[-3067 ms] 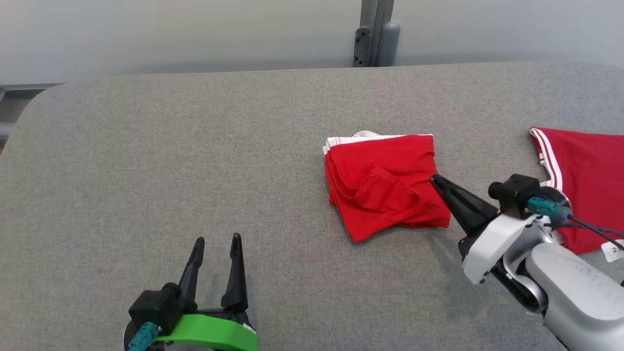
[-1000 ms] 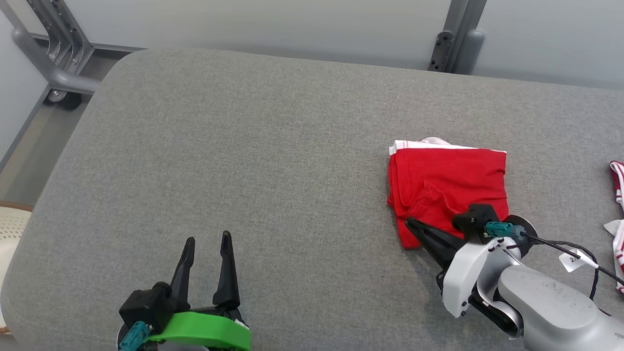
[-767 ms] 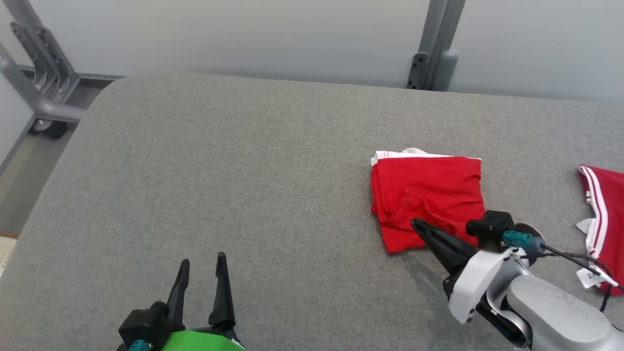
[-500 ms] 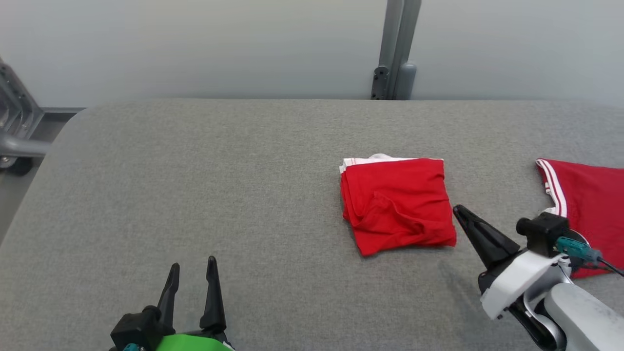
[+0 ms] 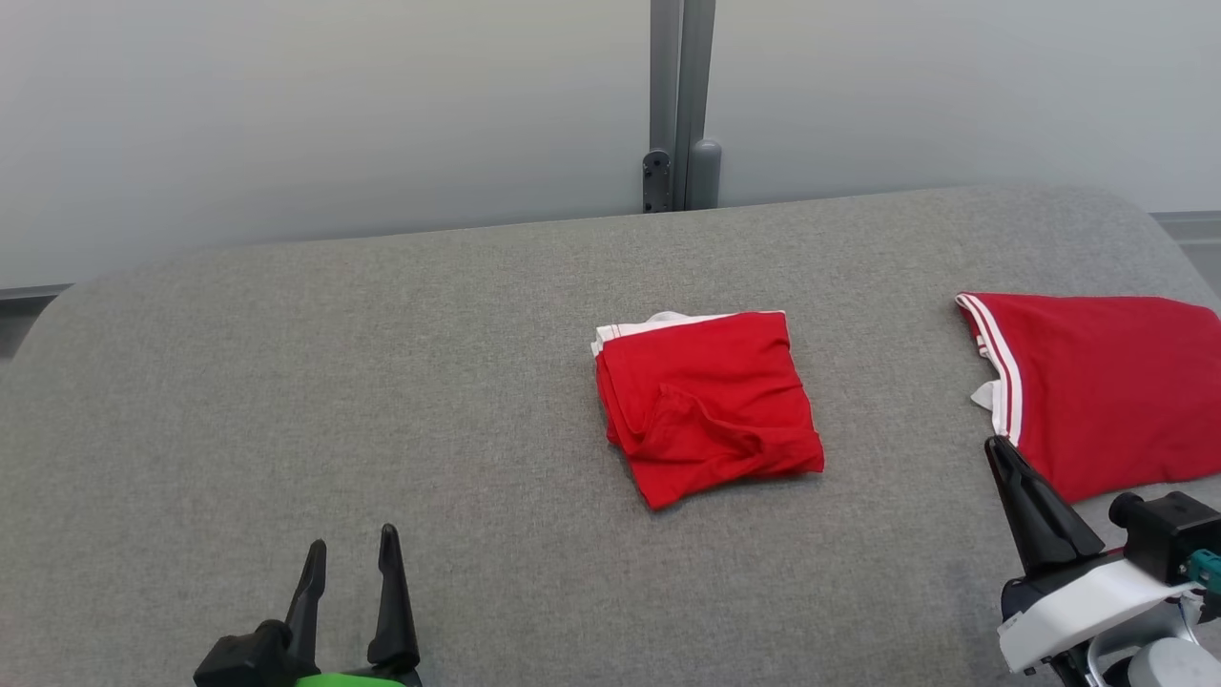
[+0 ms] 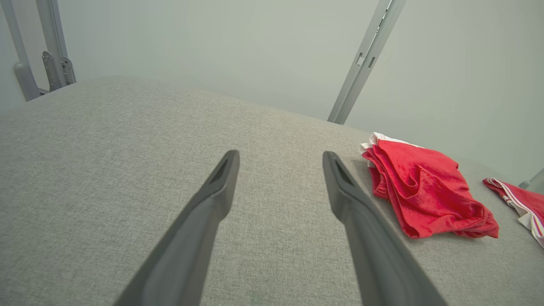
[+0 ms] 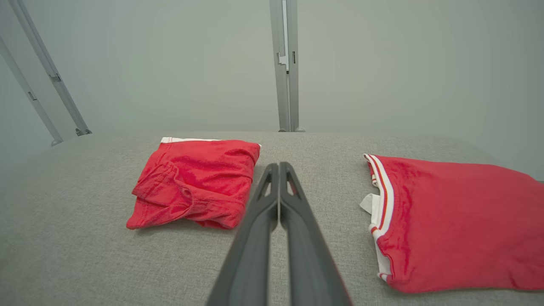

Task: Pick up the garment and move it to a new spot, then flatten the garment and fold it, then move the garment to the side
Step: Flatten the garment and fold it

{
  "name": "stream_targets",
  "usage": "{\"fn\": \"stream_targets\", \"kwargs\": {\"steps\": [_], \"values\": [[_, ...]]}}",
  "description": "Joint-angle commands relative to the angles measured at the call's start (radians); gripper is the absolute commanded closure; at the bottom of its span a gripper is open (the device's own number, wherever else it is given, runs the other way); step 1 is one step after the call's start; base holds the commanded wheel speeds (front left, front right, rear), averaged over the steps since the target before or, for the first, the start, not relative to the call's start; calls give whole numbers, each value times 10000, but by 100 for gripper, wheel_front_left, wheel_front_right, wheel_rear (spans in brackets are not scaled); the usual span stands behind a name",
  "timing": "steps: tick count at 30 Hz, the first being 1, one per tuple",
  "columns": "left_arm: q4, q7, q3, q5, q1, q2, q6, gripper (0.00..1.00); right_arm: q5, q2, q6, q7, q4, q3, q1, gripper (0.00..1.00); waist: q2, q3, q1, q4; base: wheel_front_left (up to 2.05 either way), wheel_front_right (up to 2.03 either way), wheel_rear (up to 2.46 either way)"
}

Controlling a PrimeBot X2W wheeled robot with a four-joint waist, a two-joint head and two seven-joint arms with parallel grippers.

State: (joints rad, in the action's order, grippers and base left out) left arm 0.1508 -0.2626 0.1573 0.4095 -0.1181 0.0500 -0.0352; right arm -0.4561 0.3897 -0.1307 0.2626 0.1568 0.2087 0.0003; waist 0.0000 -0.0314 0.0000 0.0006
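Observation:
The garment (image 5: 706, 405) is red with a white waistband and lies folded into a rough square at the middle of the grey padded table (image 5: 334, 382). My right gripper (image 5: 997, 447) is shut and empty, low at the right and well apart from the garment. Its wrist view has the garment (image 7: 195, 182) left of the closed fingers (image 7: 278, 166). At the lower left my left gripper (image 5: 351, 540) stands open with nothing in it. Its wrist view looks between the spread fingers (image 6: 280, 155), with the garment (image 6: 425, 191) off to the right.
A second red garment (image 5: 1107, 382) with white stripes lies flat near the table's right end, just beyond my right gripper; it is also in the right wrist view (image 7: 450, 216). A grey post (image 5: 679, 105) stands behind the table's far edge.
The head view has swung right. My shut right gripper has drawn back from the folded garment's near edge to the lower right. The left gripper stays open.

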Motion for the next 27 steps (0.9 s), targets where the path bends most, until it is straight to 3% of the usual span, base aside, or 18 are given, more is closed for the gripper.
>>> {"fn": "stream_targets", "kwargs": {"steps": [1, 2, 3, 5, 12, 18, 19, 20, 21, 27], "values": [[-28, -25, -40, -112, -106, 14, 60, 0, 100, -50, 0, 23, -30, -111, 84, 100, 0, 52, 0, -10, 0, 0, 0], [-22, -25, -28, -121, -73, 14, 75, 0, 115, -93, 0, 23, 51, -210, 83, 100, 0, 84, 0, 10, 0, 0, 0], [-17, -25, -9, -122, -21, 14, 70, 0, 145, -123, 0, 23, 95, -249, 39, 89, 0, 122, 0, 40, 0, 0, 0], [1, -25, 21, -116, 79, 16, 91, 0, 220, -216, 0, 24, 82, -469, -143, 0, 0, 194, 0, 119, 0, 0, 0], [-69, -25, -32, -165, 327, 16, 119, 0, 620, -379, 0, 24, 113, -746, -922, 0, 0, 765, 0, 382, 0, 0, 0], [-136, -25, -90, -201, 727, 16, 254, 0, 750, -206, 0, -159, 409, -161, -2271, 0, 0, 1573, 0, 653, 0, 0, 0], [-131, -25, -71, -211, 821, 14, 261, 0, 760, -113, 0, -253, 527, 14, -2525, 53, 0, 1700, 0, 716, 0, 0, 0], [-116, -25, -49, -216, 925, 14, 282, 0, 771, -53, 0, -326, 637, 178, -2803, 91, 0, 1821, 0, 787, 0, 0, 0], [-103, -25, -41, -215, 1030, 16, 302, 0, 678, -37, 0, -410, 744, 372, -3079, 100, 0, 1931, 0, 853, 0, 0, 0], [-190, -25, 64, -24, 1575, 16, 327, 0, 485, 380, 1, -772, 1500, 1660, -4582, 100, 0, 2689, 0, 1249, 0, 0, 0]]}}
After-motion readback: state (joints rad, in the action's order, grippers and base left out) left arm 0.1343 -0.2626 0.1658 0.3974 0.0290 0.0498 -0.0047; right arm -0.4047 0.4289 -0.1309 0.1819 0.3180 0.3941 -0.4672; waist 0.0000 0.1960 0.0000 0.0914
